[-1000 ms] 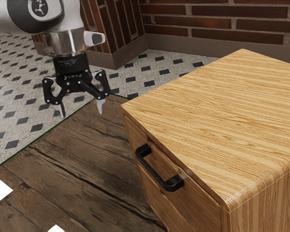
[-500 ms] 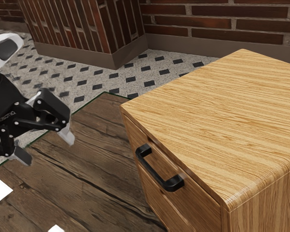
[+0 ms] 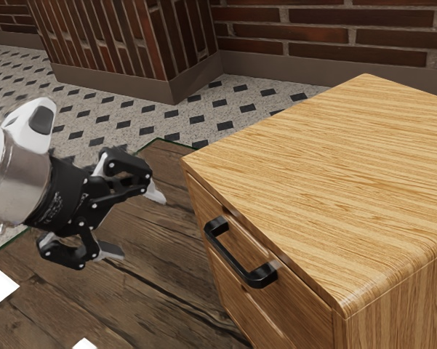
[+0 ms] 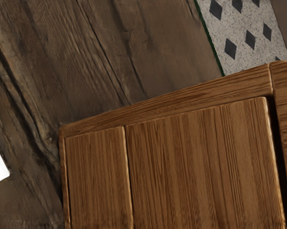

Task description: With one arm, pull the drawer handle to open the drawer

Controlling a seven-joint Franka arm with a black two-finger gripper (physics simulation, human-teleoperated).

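The claw (image 3: 134, 223) hung released and empty, laid sideways with its fingers aimed at the cabinet (image 3: 334, 174) front, probably so they could straddle the handle (image 3: 238, 254). That handle sat on the shut-looking drawer (image 3: 202, 207), at the claw's 3 o'clock, near but apart.

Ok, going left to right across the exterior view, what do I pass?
Arm's silver wrist → gripper, fingers open → black drawer handle. The wooden cabinet spans past the handle on both sides, so it is left out of the order.
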